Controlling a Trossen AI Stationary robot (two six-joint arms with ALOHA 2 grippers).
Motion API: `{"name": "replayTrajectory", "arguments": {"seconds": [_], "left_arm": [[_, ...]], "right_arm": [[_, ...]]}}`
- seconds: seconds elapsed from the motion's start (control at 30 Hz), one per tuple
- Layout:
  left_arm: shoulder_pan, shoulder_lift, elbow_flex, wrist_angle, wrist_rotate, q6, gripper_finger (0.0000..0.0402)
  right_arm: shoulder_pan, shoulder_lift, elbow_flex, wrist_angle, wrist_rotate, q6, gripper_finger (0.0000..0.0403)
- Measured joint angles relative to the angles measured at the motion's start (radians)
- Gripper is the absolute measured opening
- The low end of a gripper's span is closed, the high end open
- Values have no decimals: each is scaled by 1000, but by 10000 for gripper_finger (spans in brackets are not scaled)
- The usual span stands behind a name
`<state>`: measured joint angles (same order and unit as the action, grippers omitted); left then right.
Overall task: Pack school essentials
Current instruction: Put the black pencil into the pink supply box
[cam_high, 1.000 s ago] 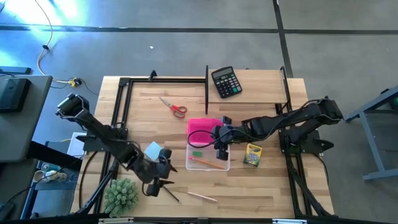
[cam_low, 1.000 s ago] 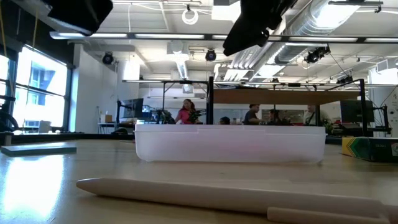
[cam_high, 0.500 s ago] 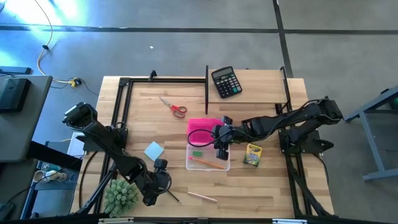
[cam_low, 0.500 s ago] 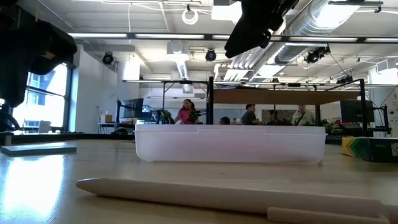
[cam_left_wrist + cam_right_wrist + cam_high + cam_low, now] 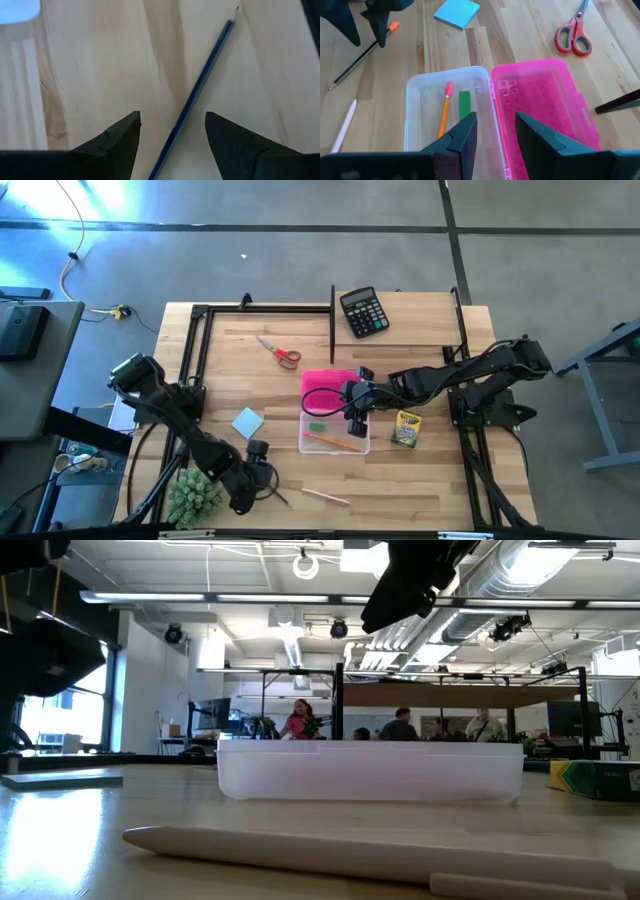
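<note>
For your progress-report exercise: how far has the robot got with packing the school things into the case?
Done: an orange pencil and the green eraser lie in the open case. In hand: the open left gripper straddles a dark pencil on the table. Left: scissors, notepad, crayon box, pale pencil. The right gripper hovers open over the case.

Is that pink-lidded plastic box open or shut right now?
Open. The pink lid lies flipped flat beside the clear tray, which holds an orange pencil and green eraser.

An open-plan lab: exposed ceiling ducts (image 5: 520, 580), workbenches, people (image 5: 400, 725) beyond the table (image 5: 420, 480).
</note>
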<state>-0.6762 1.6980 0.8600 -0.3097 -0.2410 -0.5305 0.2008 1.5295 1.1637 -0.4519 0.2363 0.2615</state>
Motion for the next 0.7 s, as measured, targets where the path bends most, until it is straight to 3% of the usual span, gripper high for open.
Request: {"name": "replayTrajectory", "arguments": {"seconds": [0.37, 0.7], "left_arm": [[2, 24, 0, -46, 13, -15, 209], [28, 22, 26, -102, 106, -9, 171]], "right_arm": [[0, 0, 0, 0, 0, 0, 126], [-1, 0, 0, 0, 1, 0, 126]]}}
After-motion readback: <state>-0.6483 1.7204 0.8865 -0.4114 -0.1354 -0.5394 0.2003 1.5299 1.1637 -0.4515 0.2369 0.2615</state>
